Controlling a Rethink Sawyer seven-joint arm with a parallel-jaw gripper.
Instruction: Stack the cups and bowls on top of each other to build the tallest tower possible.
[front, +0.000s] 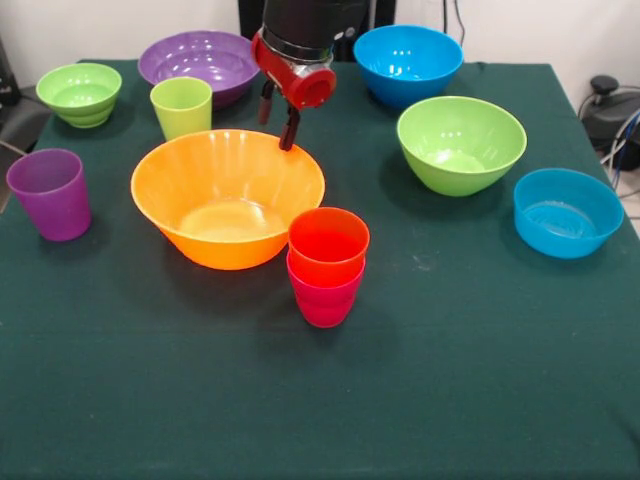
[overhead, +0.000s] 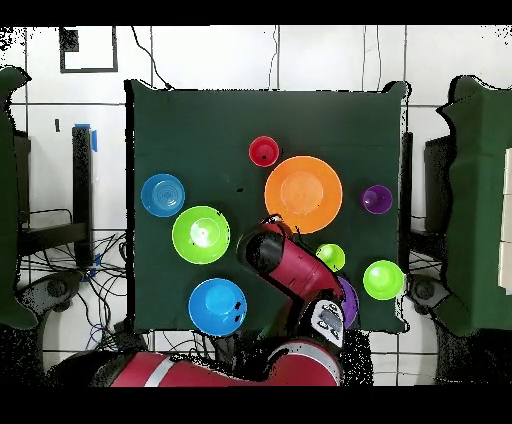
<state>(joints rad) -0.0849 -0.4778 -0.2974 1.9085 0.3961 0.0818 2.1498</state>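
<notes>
Dark green bench (front: 480, 400), bowls and cups spread out. Tower (front: 327, 265) so far: orange cup (front: 329, 240) nested in red-pink cup (front: 325, 297), just beside large orange-yellow bowl (front: 228, 197). End effector (front: 278, 122) hangs over that bowl's far rim, fingers fully parted, holding nothing. Lime green cup (front: 181, 107) and purple cup (front: 50, 193) stand unstacked.

A dark green cloth-covered table (front: 480, 400) stands on a white tiled floor (overhead: 300, 55) with loose cables (overhead: 60, 280).
</notes>
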